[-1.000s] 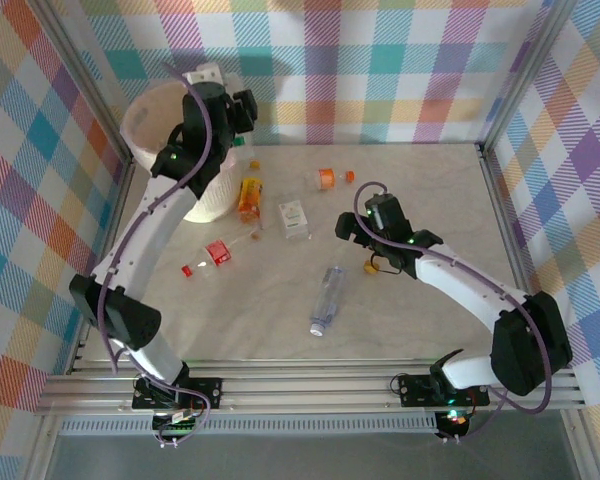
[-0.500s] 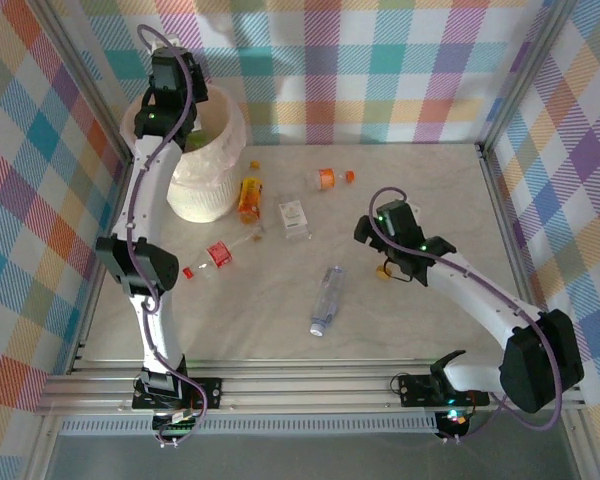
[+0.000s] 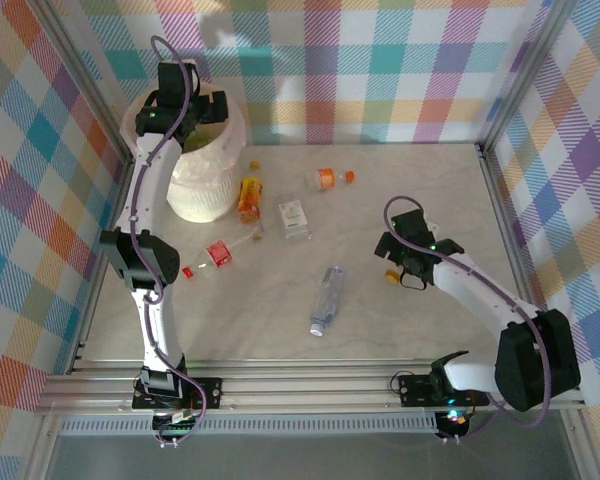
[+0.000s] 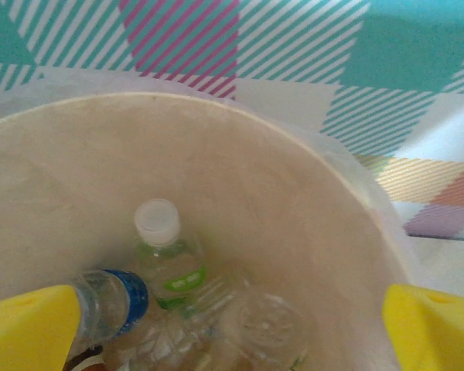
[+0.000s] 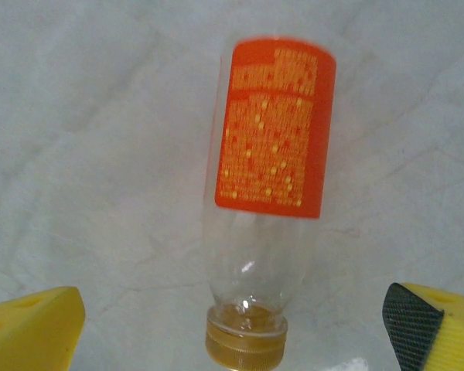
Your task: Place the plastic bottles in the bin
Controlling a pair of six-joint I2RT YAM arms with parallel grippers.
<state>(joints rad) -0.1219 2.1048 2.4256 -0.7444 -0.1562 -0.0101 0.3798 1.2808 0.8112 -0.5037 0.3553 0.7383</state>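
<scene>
My left gripper (image 3: 187,108) hangs open over the bin (image 3: 208,190), a cream-white bucket with a bag liner. Inside the bin (image 4: 294,154) lie a white-capped bottle with a green label (image 4: 164,259), a blue-labelled bottle (image 4: 112,297) and a clear bottle (image 4: 269,325); nothing sits between the left gripper's (image 4: 232,340) yellow fingers (image 4: 27,328). My right gripper (image 3: 406,264) is open, low over a clear bottle with an orange label (image 5: 272,131) and gold cap (image 5: 246,342). The right gripper (image 5: 232,334) straddles its cap end, fingers (image 5: 31,328) well apart from it.
More bottles lie on the table: an orange one (image 3: 249,197) by the bin, a white-labelled one (image 3: 294,218), a red-labelled one (image 3: 214,254), a clear one (image 3: 326,298) mid-table and an orange one (image 3: 327,178) at the back. Aluminium frame rails (image 3: 500,200) edge the table.
The left arm swung from beside the bin to above it and its gripper opened there. The right gripper moved right and nearer, down over the orange-labelled bottle.
</scene>
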